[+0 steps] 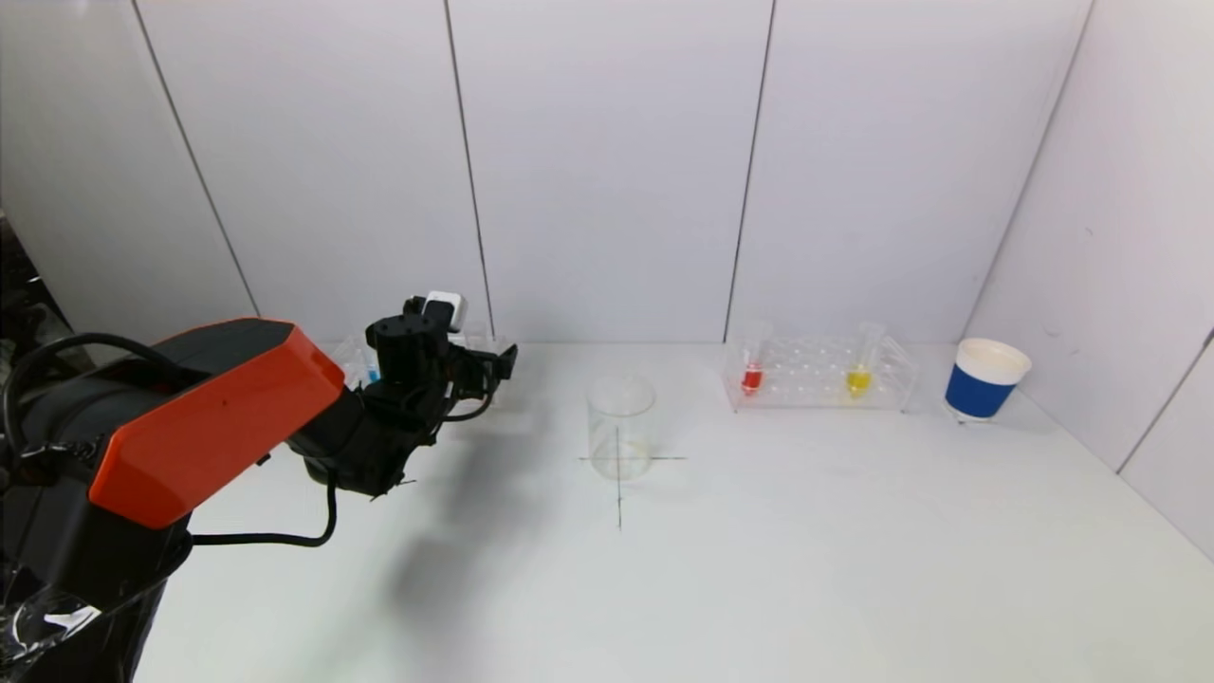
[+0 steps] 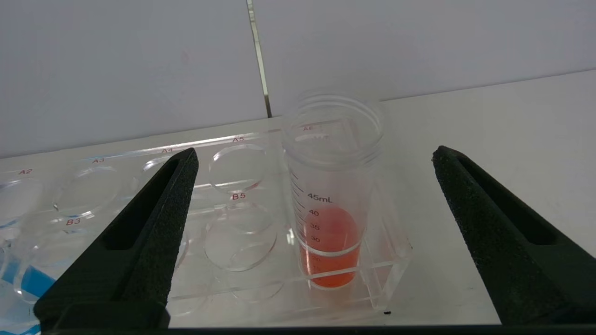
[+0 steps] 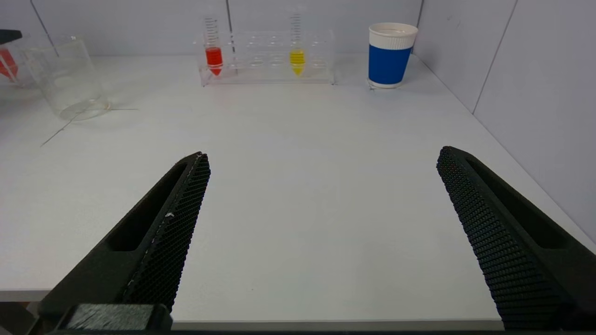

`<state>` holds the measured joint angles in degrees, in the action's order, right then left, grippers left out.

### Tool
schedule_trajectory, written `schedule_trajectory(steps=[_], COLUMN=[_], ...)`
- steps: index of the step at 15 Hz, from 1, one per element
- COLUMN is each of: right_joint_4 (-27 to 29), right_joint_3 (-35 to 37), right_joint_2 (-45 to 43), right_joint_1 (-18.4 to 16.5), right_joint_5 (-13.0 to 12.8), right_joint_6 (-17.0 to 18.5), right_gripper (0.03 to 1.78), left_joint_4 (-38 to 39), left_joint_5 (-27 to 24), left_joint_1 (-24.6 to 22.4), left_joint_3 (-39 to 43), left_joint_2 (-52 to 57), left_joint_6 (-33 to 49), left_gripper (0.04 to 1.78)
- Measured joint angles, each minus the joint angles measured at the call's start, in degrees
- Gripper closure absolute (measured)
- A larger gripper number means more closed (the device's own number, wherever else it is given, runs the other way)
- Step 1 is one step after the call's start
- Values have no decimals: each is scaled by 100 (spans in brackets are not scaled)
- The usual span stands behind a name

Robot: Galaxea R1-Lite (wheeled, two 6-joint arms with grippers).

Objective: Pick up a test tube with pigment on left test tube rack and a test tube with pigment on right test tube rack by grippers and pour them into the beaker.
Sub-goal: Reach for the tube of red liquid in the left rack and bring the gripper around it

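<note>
My left gripper [image 1: 488, 365] [image 2: 314, 156] is open at the left rack [image 2: 242, 284], short of a clear graduated tube of orange-red pigment [image 2: 331, 232] standing in the rack's end hole; the fingers are apart from it. A blue-pigment tube [image 1: 372, 372] shows at the rack's other end. The empty glass beaker [image 1: 621, 427] [image 3: 70, 77] stands on a cross mark mid-table. The right rack [image 1: 820, 379] [image 3: 267, 70] holds a red tube [image 1: 752, 378] [image 3: 213, 56] and a yellow tube [image 1: 859, 378] [image 3: 297, 59]. My right gripper [image 3: 323, 156] is open and empty, raised over the table's front edge, outside the head view.
A blue-and-white paper cup [image 1: 984, 381] [image 3: 390, 56] stands right of the right rack, near the side wall. White wall panels close the back and right of the table. The left arm covers most of the left rack in the head view.
</note>
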<state>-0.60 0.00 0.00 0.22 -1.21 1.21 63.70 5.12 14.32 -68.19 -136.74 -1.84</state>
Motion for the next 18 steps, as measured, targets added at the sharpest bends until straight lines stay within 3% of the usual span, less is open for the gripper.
schedule_trajectory(steps=[10, 18], right_joint_4=[0, 0], right_joint_3=[0, 0], right_joint_2=[0, 0], right_joint_1=[0, 0], right_joint_5=[0, -2], right_joint_6=[0, 0], right_gripper=[4, 4], left_joint_4=[1174, 1301], left_joint_5=[254, 273], left_joint_1=[138, 135], left_joint_3=[17, 9], left_joint_2=[-444, -544], left_joint_6=[-110, -206], left_gripper=[6, 6])
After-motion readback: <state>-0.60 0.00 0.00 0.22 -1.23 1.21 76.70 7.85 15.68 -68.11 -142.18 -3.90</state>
